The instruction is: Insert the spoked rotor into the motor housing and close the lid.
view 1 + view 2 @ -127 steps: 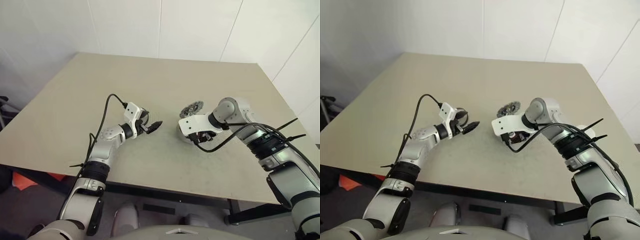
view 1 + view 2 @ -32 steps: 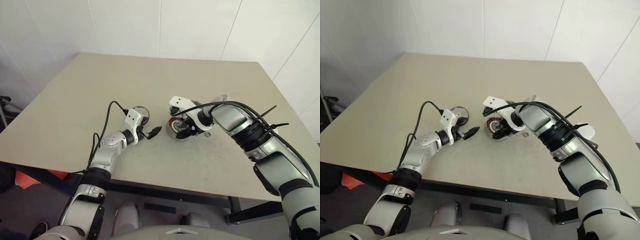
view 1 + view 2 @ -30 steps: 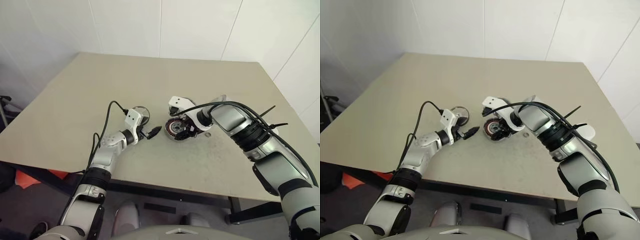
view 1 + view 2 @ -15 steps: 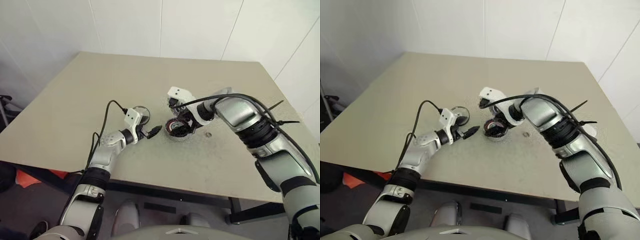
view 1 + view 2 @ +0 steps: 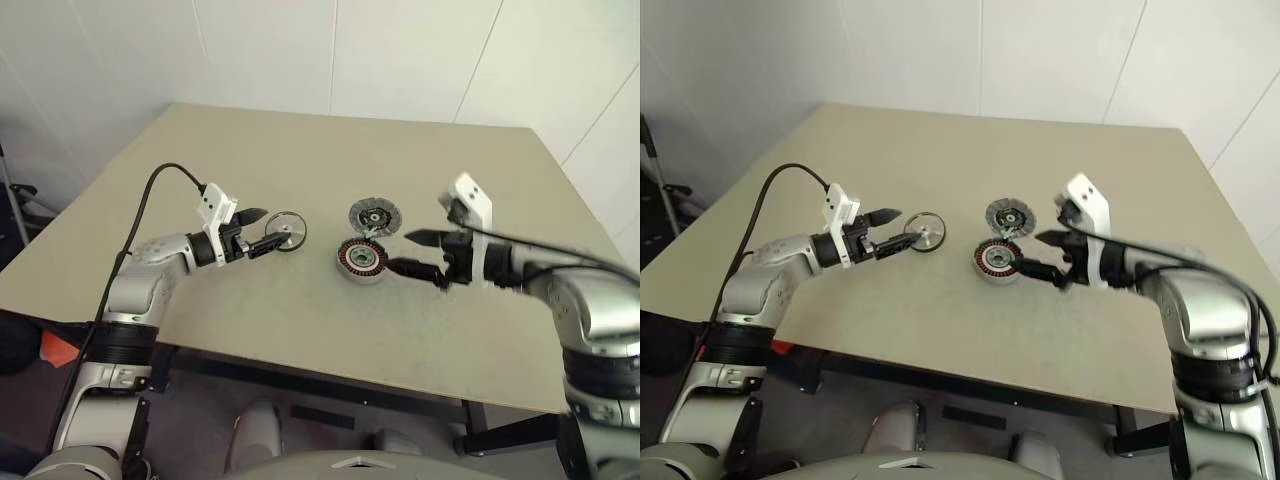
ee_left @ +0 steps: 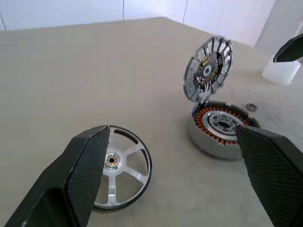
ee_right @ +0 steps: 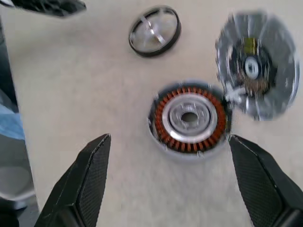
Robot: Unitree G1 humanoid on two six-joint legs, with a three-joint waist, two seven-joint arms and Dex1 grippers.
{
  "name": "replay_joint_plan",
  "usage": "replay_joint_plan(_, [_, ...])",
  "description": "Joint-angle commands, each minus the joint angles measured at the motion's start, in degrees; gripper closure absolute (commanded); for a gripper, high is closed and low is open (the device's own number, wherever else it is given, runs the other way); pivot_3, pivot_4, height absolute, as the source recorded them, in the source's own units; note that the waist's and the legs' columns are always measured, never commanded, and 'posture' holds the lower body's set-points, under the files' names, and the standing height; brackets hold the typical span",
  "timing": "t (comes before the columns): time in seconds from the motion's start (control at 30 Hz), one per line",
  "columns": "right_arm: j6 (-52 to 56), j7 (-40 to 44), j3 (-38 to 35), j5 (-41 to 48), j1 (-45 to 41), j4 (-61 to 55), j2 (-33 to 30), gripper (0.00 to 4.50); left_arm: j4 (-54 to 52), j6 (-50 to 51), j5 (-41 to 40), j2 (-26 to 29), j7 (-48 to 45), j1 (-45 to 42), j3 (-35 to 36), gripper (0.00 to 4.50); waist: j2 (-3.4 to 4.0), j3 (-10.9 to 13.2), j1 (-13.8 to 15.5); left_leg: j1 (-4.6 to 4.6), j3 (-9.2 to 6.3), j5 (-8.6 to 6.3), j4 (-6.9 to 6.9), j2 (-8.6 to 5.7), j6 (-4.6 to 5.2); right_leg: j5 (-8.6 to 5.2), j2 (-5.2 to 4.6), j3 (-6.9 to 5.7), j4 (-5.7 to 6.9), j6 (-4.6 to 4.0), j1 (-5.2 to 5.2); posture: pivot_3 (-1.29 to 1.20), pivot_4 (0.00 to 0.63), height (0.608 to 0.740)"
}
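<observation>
Your work surface was a plain beige table (image 5: 300,150), matte and slightly scuffed near the middle, set into a corner of white panelled walls (image 5: 400,50). Working left to right, you had the left gripper (image 5: 258,231) held just above the table with its two black fingers spread apart and nothing between them. Just beside its tips stood one spoked rotor (image 5: 285,231), tilted up on its edge on the table, a black ring with pale spokes. Further right stood one motor housing (image 5: 361,258), upright and uncovered, its copper windings showing around the centre. One lid (image 5: 374,216) stood tilted up on edge at the housing's far rim, touching it; whether it was hinged there could not be told. In the left wrist view you also had one small metal washer (image 6: 251,107) on the table just beyond the housing, and one white translucent cylinder (image 6: 281,72) further off. The right gripper (image 5: 414,253) was just right of the housing, fingers wide apart and empty.
</observation>
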Motion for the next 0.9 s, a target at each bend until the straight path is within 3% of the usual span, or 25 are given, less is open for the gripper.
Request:
replay_joint_plan(0.03, [-7.7, -3.9, 1.1, -1.5, 2.1, 2.4, 1.7, 0.03, 3.9, -2.2, 0.0, -1.0, -1.4, -4.3, 0.3, 0.00, 0.00, 0.0, -0.3, 0.01, 0.00, -0.01, 0.01, -0.01, 0.02, 0.00, -0.02, 0.00, 0.03, 0.00, -0.01, 0.00, 0.000, 0.740])
replay_joint_plan(0.27, [-15.4, -10.6, 1.8, -3.5, 0.0, 14.2, 4.1, 0.03, 5.6, -2.1, -1.2, -6.4, -1.5, -6.8, -0.1, 0.00, 0.00, 0.0, -0.5, 0.18, -0.01, -0.02, 0.00, -0.05, 0.04, 0.05, -0.13, -0.03, 0.04, 0.03, 0.02, 0.00, 0.000, 0.740])
replay_joint_plan(0.5, [-17.7, -11.7, 2.1, -4.4, -1.4, 21.2, 1.7, 0.03, 5.3, -2.6, -0.7, -7.1, -1.7, -6.3, -0.3, 0.00, 0.00, 0.0, -0.4, -0.04, -0.01, 0.00, 0.02, 0.06, 0.04, 0.15, -0.06, -0.16, -0.03, -0.11, -0.08, 0.00, 0.000, 0.740])
replay_joint_plan(0.9, [-19.7, -10.4, 4.4, -5.2, 1.0, 23.0, -1.1, 0.03, 3.6, -3.1, -0.3, -7.6, 0.0, -4.2, -0.3, 0.00, 0.00, 0.0, -0.4, 0.01, 0.00, -0.14, 0.05, 0.06, 0.27, 0.14, -0.08, -0.16, -0.07, -0.10, 0.00, 0.00, 0.000, 0.740])
